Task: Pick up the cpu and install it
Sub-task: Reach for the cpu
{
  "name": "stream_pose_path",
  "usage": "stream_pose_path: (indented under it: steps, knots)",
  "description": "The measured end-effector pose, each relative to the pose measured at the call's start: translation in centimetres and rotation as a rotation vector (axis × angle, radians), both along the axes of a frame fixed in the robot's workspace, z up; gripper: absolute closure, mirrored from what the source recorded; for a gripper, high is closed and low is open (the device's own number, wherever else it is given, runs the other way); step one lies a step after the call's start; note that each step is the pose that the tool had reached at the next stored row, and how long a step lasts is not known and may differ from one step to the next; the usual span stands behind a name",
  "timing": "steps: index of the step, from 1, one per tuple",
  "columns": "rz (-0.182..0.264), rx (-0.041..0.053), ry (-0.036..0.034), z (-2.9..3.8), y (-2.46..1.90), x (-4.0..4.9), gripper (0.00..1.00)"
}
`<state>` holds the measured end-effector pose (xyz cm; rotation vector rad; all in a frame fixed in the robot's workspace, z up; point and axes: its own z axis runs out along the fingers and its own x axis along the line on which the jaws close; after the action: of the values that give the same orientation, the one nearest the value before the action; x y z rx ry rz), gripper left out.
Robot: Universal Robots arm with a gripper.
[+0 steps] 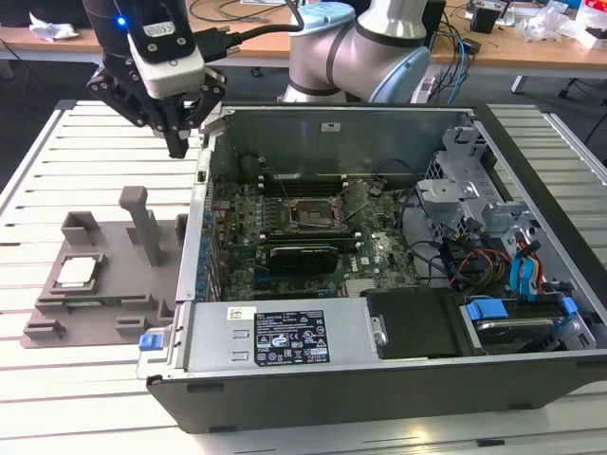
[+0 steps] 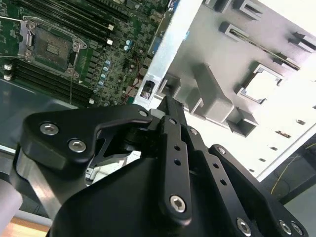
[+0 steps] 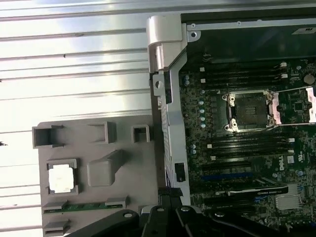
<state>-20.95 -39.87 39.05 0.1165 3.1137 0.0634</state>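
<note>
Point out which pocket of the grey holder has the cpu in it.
The square-framed pocket on the grey holder, toward the exterior view's left: the pale silver cpu lies flat in it. The smaller pockets show bare grey plastic.

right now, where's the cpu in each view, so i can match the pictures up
Exterior view: the cpu lies in the grey holder, to the exterior view's left of the computer case.
First wrist view: the cpu sits in the holder's framed recess, beside the upright post.
Second wrist view: a pale square in that recess, past the post.
Shared landmark: the holder's upright post.
</note>
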Motion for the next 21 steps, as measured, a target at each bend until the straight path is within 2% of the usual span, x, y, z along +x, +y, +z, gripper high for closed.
stream_pose_path:
  steps: [21]
  knots:
    - [0.000,0.0000,0.0000,-0.15,0.00,-3.61,0.89]
